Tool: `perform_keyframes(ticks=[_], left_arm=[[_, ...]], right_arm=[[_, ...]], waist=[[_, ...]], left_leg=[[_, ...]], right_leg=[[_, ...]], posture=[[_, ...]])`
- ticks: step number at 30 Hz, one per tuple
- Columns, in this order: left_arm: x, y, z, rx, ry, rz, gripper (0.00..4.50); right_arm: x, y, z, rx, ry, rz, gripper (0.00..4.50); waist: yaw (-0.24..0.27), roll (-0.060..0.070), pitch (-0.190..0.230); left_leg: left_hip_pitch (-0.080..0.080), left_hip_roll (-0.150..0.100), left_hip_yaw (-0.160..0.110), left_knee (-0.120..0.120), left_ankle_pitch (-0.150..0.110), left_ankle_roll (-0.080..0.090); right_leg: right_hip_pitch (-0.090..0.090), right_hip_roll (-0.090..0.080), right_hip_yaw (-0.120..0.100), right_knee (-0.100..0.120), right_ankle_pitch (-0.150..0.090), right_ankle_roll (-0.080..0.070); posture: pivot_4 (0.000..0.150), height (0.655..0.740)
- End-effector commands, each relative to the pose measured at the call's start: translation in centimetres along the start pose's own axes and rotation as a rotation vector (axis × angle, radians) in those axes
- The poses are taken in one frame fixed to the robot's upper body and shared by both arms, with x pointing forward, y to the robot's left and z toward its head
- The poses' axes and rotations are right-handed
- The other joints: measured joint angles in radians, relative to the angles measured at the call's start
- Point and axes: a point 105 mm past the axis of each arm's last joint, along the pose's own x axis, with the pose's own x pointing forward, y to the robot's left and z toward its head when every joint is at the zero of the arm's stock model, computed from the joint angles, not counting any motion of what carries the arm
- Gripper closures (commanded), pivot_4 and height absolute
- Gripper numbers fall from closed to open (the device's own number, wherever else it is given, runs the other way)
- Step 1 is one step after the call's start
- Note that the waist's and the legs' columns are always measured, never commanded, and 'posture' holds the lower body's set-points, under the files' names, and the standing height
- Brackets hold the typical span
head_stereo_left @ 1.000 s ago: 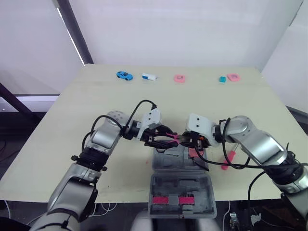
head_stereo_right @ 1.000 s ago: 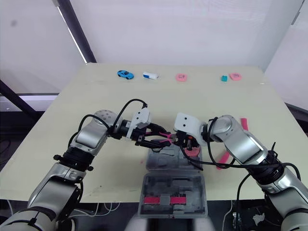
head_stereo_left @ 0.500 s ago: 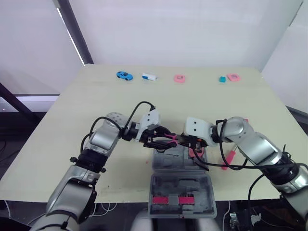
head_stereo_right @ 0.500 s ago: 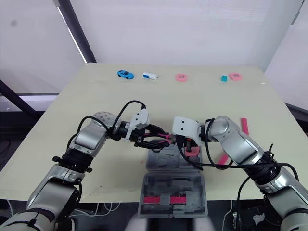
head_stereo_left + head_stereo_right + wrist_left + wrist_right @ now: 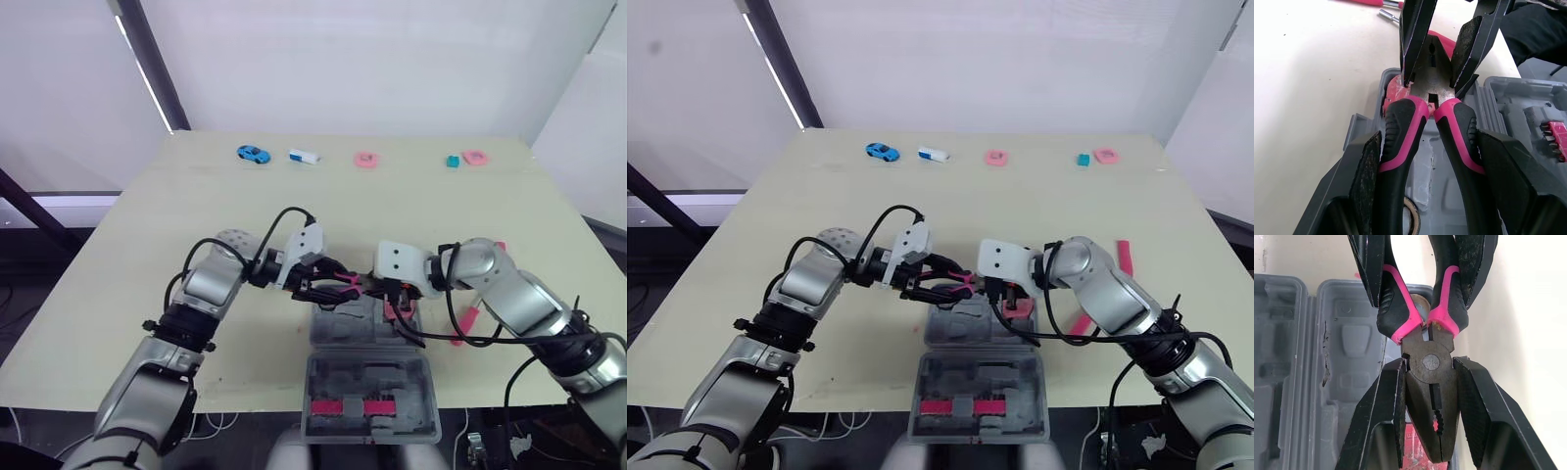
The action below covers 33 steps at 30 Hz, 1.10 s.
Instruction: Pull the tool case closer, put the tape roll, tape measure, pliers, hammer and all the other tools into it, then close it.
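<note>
Left hand [image 5: 328,286] clamped on pliers [image 5: 1430,110] handles, right hand [image 5: 1429,363] gripping the head (above open tool case [image 5: 338,330])

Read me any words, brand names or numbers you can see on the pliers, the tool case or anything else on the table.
No readable text anywhere.
Pliers: plain metal head, no legible stamp.
Tool case: moulded recesses, no lettering visible.
Blue toy car and white piece beside it: too small to read.
</note>
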Motion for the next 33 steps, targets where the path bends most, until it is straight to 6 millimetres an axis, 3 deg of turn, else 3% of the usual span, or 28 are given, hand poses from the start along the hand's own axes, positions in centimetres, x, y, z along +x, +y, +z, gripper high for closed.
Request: perform_keyframes(ticks=[1,5,7,8,9,19,26,33], left_arm=[[0.1,-0.3,2.2,0.061,-0.08,-0.026,1.88],[0.0,-0.2,2.1,0.052,-0.074,-0.017,1.88],[0.0,-0.1,2.1,0.05,-0.074,-0.014,0.86],[0.0,-0.2,2.0,0.048,-0.074,-0.015,0.67],[-0.1,-0.2,2.0,0.045,-0.073,-0.017,0.04],[-1.8,-0.1,1.6,0.034,-0.074,0.005,0.04],[-5.0,-1.3,1.2,0.037,-0.097,-0.014,0.04],[-9.8,-3.8,1.0,0.058,-0.108,-0.038,0.04]], right_arm=[[-0.1,-0.3,0.5,-0.032,-0.015,-0.03,3.32],[-0.2,-0.5,0.5,-0.033,-0.017,-0.04,3.32],[-0.2,-0.6,0.6,-0.032,-0.022,-0.045,3.32],[-0.2,-0.6,0.6,-0.031,-0.024,-0.045,3.32],[-0.2,-0.6,0.6,-0.031,-0.026,-0.045,3.32],[-0.5,-0.5,0.0,-0.021,-0.019,-0.058,3.32],[-1.3,-0.4,-0.8,-0.007,-0.012,-0.078,3.32],[-2.7,0.2,-1.9,-0.008,0.03,-0.082,3.32]], waist=[[0.0,0.0,0.0],[0.0,0.0,0.0],[0.0,0.0,0.0],[0.001,0.0,0.0],[0.001,0.0,0.0],[-0.002,0.0,0.0],[-0.002,0.0,0.0],[-0.003,0.0,0.0]], left_leg=[[0.0,0.0,0.0,0.0,0.0,0.0],[0.0,0.0,0.0,0.0,0.0,0.0],[0.0,0.0,0.0,0.0,0.0,0.0],[0.0,0.0,0.0,0.0,0.0,0.0],[0.0,0.0,0.0,0.001,0.0,0.0],[0.001,0.0,0.0,0.002,0.0,0.0],[0.001,0.0,0.0,0.003,0.0,0.0],[0.001,0.001,0.001,0.005,0.0,0.0]], right_leg=[[0.0,0.0,0.0,0.0,0.0,0.0],[0.0,0.0,0.0,0.0,0.0,0.0],[0.0,0.0,0.0,0.0,0.0,0.0],[0.0,0.0,0.0,0.0,0.0,0.0],[0.0,0.0,0.0,0.001,0.0,0.0],[0.0,0.0,0.0,0.003,0.0,0.0],[0.0,0.0,0.0,0.005,0.0,0.0],[-0.001,0.0,0.001,0.007,0.0,0.0]], posture=[[0.15,0.74],[0.15,0.74],[0.15,0.74],[0.15,0.74],[0.15,0.74],[0.15,0.74],[0.15,0.74],[0.15,0.74]])
